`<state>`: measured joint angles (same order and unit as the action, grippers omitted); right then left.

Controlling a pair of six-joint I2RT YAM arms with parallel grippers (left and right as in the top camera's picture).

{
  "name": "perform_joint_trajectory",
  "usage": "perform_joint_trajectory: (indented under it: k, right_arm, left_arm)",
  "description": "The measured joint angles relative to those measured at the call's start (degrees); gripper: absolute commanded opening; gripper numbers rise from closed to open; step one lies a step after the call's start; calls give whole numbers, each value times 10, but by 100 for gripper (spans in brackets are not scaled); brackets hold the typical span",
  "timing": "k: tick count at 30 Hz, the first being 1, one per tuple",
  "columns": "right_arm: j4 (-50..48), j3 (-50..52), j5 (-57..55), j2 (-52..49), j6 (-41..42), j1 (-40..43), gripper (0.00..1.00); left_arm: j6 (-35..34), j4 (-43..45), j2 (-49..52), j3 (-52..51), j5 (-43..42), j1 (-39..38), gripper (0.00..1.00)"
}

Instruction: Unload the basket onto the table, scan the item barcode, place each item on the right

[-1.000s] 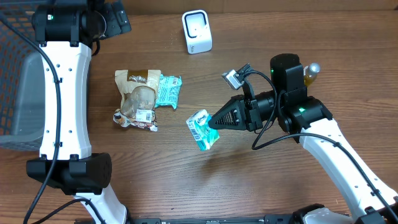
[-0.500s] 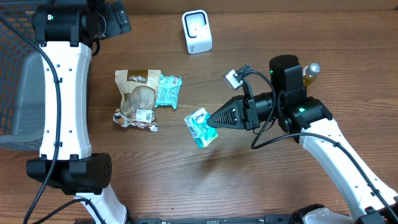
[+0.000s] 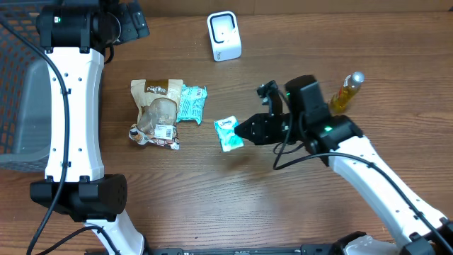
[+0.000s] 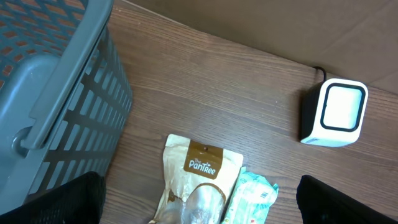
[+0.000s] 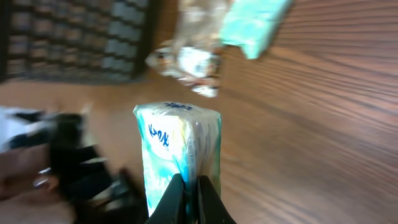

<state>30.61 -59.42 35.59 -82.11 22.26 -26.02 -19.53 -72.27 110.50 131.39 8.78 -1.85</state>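
Holding a tissue pack (image 3: 228, 134) pinched by one end in the clenched right tool (image 5: 189, 186), above the surface (image 3: 212, 205), near the snack bag (image 3: 157, 112). Left tool (image 3: 131, 23) released wide, empty, beside the basket (image 3: 21, 106).

overhead: straight down on table (image 3: 212, 205); left wrist: high, shares scanner (image 4: 334, 114); right wrist: close behind tool (image 5: 188, 183)

Wooden table (image 3: 212, 205), grain running side to side. Up at the back stands the white scanner (image 3: 224, 35). Left of centre a brown snack bag (image 3: 157, 113) lies flat, with a teal packet (image 3: 190, 104) touching its right side. Grey basket (image 3: 21, 106) far left, yellow bottle (image 3: 344, 92) out right.
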Motion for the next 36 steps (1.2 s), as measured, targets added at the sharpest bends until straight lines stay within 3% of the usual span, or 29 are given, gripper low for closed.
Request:
perform_joint_trajectory:
  k: [11,22,25,29,36]
  right_arm:
    - [29,0,-198,-17,45,-52,4]
    - [55,0,-291,-17,70,-52,4]
    - [103,-22,-309,-20,75,-52,3]
    - [194,-130,-343,-33,76,-52,3]
    - [384,-431,-376,-86,75,-51,4]
  left_arm:
    - [0,0,0,0,0,0,100]
    - [0,0,0,0,0,0,100]
    - [0,0,0,0,0,0,100]
    - [0,0,0,0,0,0,100]
    - [0,0,0,0,0,0,100]
